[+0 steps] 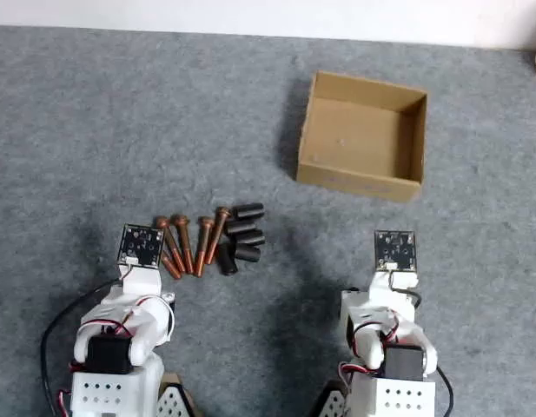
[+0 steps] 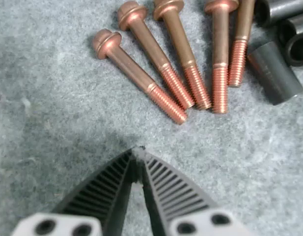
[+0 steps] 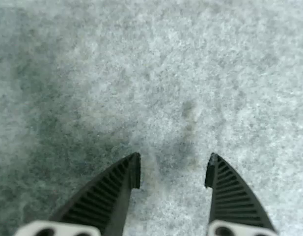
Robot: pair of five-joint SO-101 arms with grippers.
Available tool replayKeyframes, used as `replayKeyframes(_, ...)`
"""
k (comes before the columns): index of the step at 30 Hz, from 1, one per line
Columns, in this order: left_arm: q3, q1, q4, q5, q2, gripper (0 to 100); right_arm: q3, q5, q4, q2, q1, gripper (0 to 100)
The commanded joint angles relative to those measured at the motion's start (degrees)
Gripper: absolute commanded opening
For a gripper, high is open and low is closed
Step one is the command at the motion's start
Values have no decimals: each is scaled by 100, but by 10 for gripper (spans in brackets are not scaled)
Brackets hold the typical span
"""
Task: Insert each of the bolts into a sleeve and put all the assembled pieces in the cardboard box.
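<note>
**High view.** A grey, felt-like tabletop (image 1: 120,130) carries all the task's things. Copper-coloured bolts (image 1: 189,243) lie side by side in a loose fan, heads pointing away from the arms and threaded ends converging toward them. Dark sleeves (image 1: 241,236) lie in a cluster touching the fan on its right. Every bolt is bare, with none seated in a sleeve. The box (image 1: 354,181), open at the top, stands well apart from this group, farther from the arms and to the right. The left arm (image 1: 129,321) sits at the near left edge, its wrist just beside the nearest bolts. The right arm (image 1: 385,339) sits at the near right edge over bare tabletop, with the box beyond it.

**Left wrist view.** The left end effector (image 2: 139,150) has its two ribbed fingers (image 2: 107,187) brought together, the tips meeting with nothing between them. It is poised above the tabletop, close to the threaded ends of the bolts (image 2: 188,61) but apart from them. Five bolts show here, and the sleeves (image 2: 274,71) lie just beyond the outermost one.

**Right wrist view.** The right end effector (image 3: 174,157) has its fingers (image 3: 109,191) partly open, and bare grey tabletop (image 3: 156,73) is visible between and beyond the tips.
</note>
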Motion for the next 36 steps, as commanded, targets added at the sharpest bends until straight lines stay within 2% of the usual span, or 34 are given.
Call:
replayKeyframes(1, 127, -48, 18, -9, -31, 8, 629, -35, 13, -13, 48, 209)
replayKeyframes(8, 127, -22, 18, -18, -31, 7, 629, -35, 13, -13, 48, 209)
replayKeyframes(13, 127, 567, 26, -44, -31, 7, 629, -53, -22, -22, 40, 209)
replayKeyframes(15, 110, 259, -18, -44, -31, 7, 629, -62, -31, -31, 40, 209)
replayKeyframes(18, 57, -840, -422, -70, -48, 10, 629, -35, -31, -31, 75, 209)
replayKeyframes(21, -180, -1525, -1275, -941, -31, 7, 611, -44, -207, -31, 31, 209)
replayKeyframes(23, -444, -1886, -1380, -1626, -31, 7, 629, -70, -576, -13, 4, 209)
replayKeyframes(26, -910, -1877, -1301, -1442, -31, 7, 629, -35, -505, -31, -22, 209)
replayKeyframes(31, -1727, -1270, -958, -1389, 31, 10, 620, -53, -743, -31, -31, 209)
replayKeyframes(36, -2404, -1156, -1213, -1125, 1490, 10, 629, -35, -716, -22, -13, 209)
